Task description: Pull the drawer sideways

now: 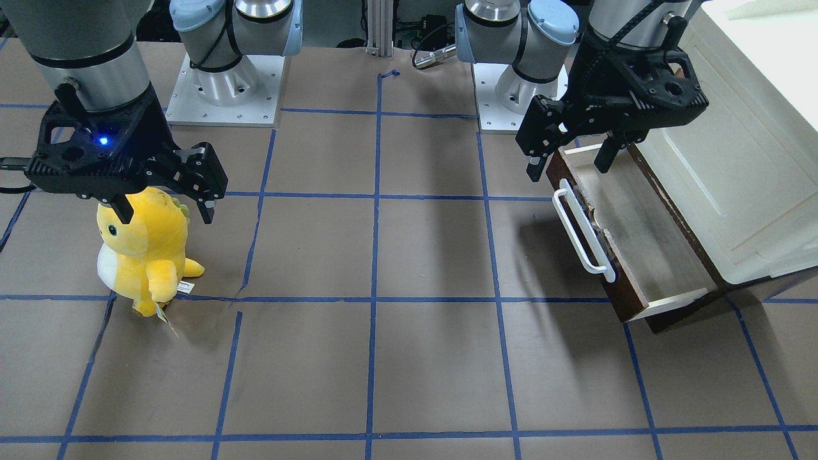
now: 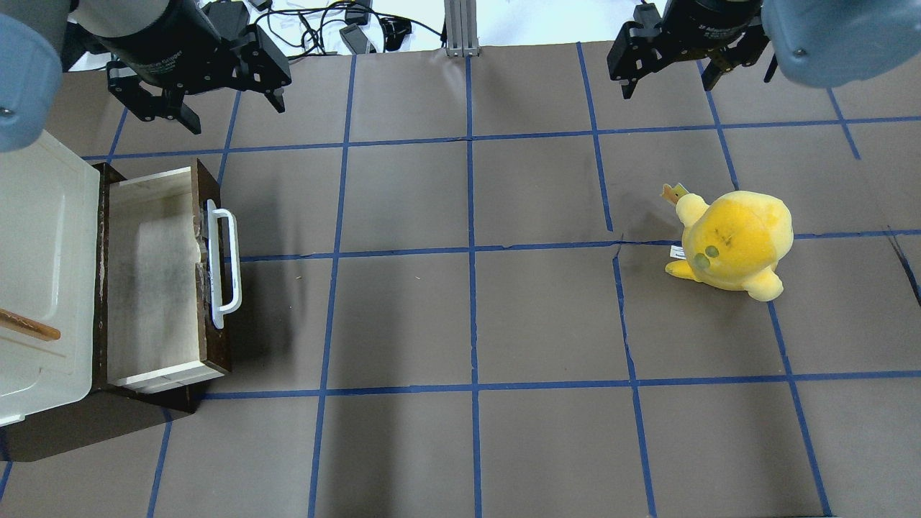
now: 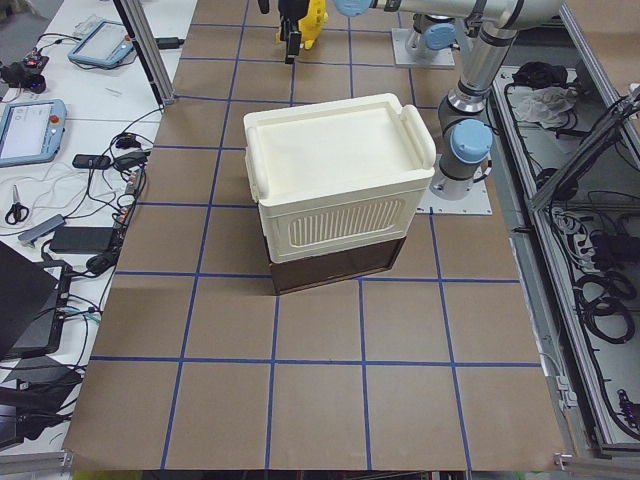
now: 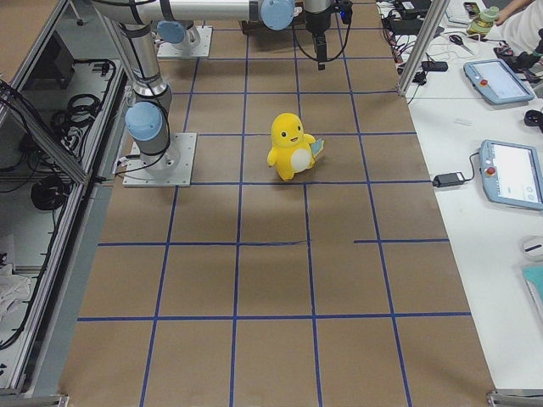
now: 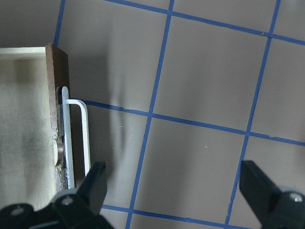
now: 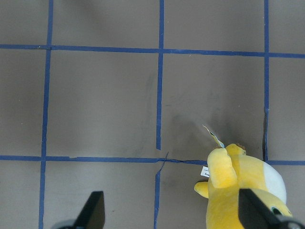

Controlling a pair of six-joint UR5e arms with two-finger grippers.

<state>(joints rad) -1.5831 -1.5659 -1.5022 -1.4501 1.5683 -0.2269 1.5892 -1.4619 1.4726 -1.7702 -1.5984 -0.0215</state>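
— Left end effector [image 1: 569, 161] status?
— Jaws spread wide, nothing held. It hangs above the robot-side end of the drawer [image 2: 155, 277]. In the wrist view one finger lines up with the white bar handle [image 2: 229, 262] and does not touch it. Right end effector [image 2: 665, 78]: also spread wide and empty, raised, with the yellow plush toy [image 2: 734, 241] below and to one side, well apart from the work.
— Drawer location?
— On the robot's left side of the surface [image 2: 468, 316]. It stands drawn well out of the dark housing under the cream-white cabinet [image 2: 43, 230]. The pale interior is exposed and looks empty.
— Hazards from this state?
— Three, by judgement.
1. If the fingers descend off the bar, they close on the drawer front. Its top edge looks chipped behind the handle, so the grip may slip.
2. The cabinet appears to rest loose on the surface. A pull that binds the drawer may drag the whole unit.
3. Little of the drawer seems to sit inside the housing. Further travel may free it, and it may tip or drop.
— Precaution?
— Centre the bar between the fingers before closing. Pull along the slide direction only.
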